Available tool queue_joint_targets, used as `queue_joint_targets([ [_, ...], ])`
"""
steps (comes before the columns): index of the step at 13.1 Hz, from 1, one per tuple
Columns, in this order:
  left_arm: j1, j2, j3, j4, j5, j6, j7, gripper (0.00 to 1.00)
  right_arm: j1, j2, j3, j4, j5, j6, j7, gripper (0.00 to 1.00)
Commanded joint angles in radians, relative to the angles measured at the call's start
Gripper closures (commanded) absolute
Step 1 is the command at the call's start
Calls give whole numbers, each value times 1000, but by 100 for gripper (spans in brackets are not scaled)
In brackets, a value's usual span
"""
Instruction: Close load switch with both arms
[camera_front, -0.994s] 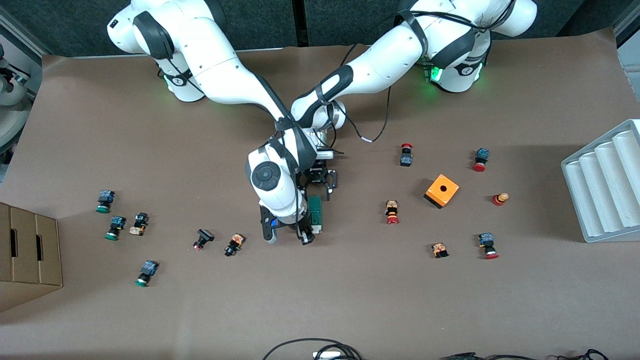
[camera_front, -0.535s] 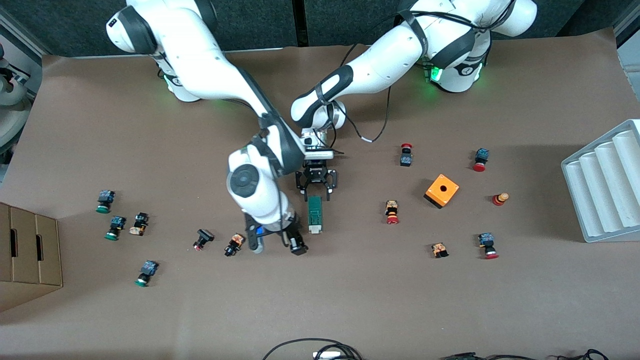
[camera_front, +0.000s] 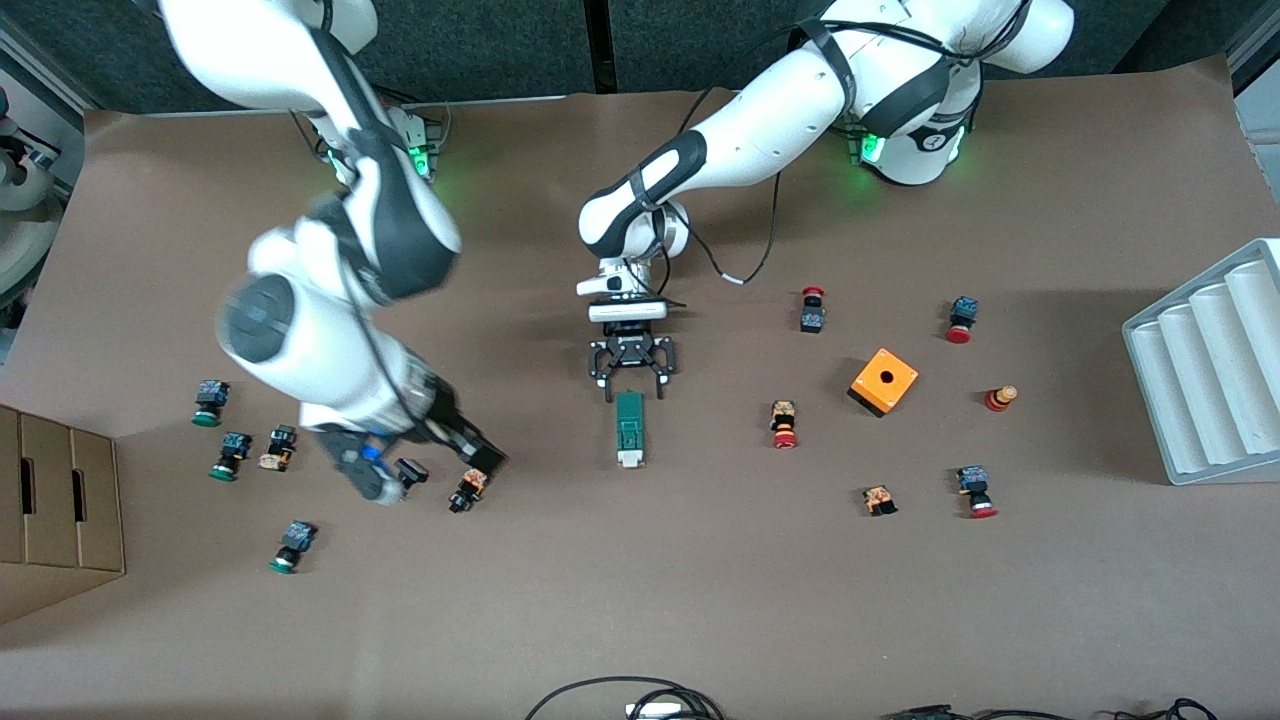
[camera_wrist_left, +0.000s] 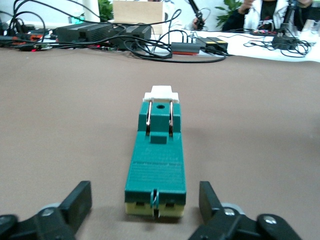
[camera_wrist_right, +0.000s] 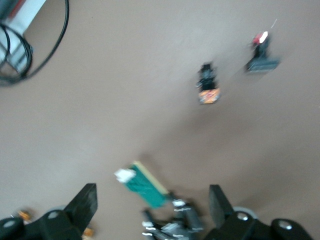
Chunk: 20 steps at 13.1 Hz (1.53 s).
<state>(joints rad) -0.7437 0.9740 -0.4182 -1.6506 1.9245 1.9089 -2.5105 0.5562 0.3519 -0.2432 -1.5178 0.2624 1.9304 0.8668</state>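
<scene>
The load switch (camera_front: 629, 429), a narrow dark-green block with a white tab at the end nearer the front camera, lies flat mid-table. My left gripper (camera_front: 632, 392) is low at its farther end and open. Its fingers (camera_wrist_left: 80, 200) stand on either side of that end without touching the load switch (camera_wrist_left: 156, 160). My right gripper (camera_front: 440, 472) is open and empty in the air over the small push buttons toward the right arm's end. The right wrist view shows the load switch (camera_wrist_right: 142, 184) between its own spread fingers (camera_wrist_right: 87, 202).
Push buttons (camera_front: 468, 488) lie scattered on both sides of the switch. An orange cube box (camera_front: 884, 381) sits toward the left arm's end, with a grey ribbed tray (camera_front: 1210, 370) at that table edge. A cardboard box (camera_front: 60, 510) stands at the right arm's end.
My right arm has drawn back from the switch's tab end and swung toward its own end of the table. The left gripper and the switch have stayed in place.
</scene>
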Motion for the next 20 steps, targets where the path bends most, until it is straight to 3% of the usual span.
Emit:
queue_joint_targets([
  [1, -19, -1, -13, 52, -97, -1, 80, 0, -148, -149, 134, -97, -119, -98, -196, 0],
  [5, -13, -52, -40, 120, -341, -2, 405, 0, -260, -301, 136, -211, -135, -160, -513, 0],
  [6, -11, -78, -40, 120, -402, -2, 491, 0, -280, -312, 136, -219, -176, -162, -573, 0],
  [10, -2, -159, -40, 133, -617, -2, 831, 0, -384, -366, 131, -251, -204, -204, -812, 0],
  [14, 1, -230, -33, 182, -830, -14, 1149, 0, -394, -366, 127, -228, -255, -228, -853, 0],
  [20, 122, -378, -33, 175, -1105, -17, 1563, 0, -440, -353, 117, -171, -265, -223, -853, 0],
])
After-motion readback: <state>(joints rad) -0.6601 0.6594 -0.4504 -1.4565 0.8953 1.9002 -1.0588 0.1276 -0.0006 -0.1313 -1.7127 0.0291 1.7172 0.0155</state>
